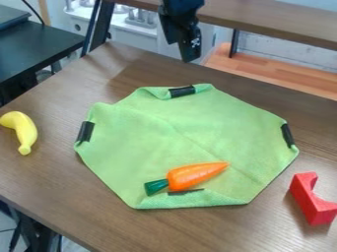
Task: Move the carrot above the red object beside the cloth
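Note:
My gripper point(191, 53) hangs at the top edge of the view, over the far side of the table and well away from the carrot. An orange carrot point(197, 175) with a green top lies on the near part of the green cloth point(158, 133), its top pointing left. The cloth is spread flat, with its edges folded in and black clips or tape on several of them. To the right of the cloth, a red notched block point(311, 199) rests on the bare wood.
A yellow banana point(22, 131) lies on the wooden table point(99, 216) left of the cloth. Behind the table are a wooden shelf point(276, 24) across the top right and a dark desk point(39, 49) at the upper left.

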{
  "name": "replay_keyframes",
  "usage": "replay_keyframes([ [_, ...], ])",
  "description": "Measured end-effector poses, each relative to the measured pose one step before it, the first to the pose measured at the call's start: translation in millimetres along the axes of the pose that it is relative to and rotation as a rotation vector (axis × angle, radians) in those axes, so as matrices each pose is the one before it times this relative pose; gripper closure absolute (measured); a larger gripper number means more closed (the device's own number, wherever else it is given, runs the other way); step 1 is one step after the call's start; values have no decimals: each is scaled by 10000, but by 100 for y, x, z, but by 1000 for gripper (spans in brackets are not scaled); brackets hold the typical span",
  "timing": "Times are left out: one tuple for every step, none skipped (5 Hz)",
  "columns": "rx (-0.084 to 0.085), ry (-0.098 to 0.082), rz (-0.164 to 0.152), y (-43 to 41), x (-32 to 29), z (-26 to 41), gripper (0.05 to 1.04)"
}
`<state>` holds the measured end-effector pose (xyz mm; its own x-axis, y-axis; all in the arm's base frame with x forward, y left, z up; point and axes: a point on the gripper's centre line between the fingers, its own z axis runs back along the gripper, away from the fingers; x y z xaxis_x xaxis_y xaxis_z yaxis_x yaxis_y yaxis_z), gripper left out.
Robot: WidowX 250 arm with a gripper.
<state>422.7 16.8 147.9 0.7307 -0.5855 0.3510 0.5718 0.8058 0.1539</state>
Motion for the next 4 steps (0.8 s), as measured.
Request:
replay_keyframes([
  [-284, 338, 59, -407, -782, -1607, 85],
  [-343, 481, -166, -2065, -2480, -2311, 85],
  [-235, -158, -368, -2206, -919, 359, 85],
  [-425, -140, 18, -2339, -943, -348, 85],
])
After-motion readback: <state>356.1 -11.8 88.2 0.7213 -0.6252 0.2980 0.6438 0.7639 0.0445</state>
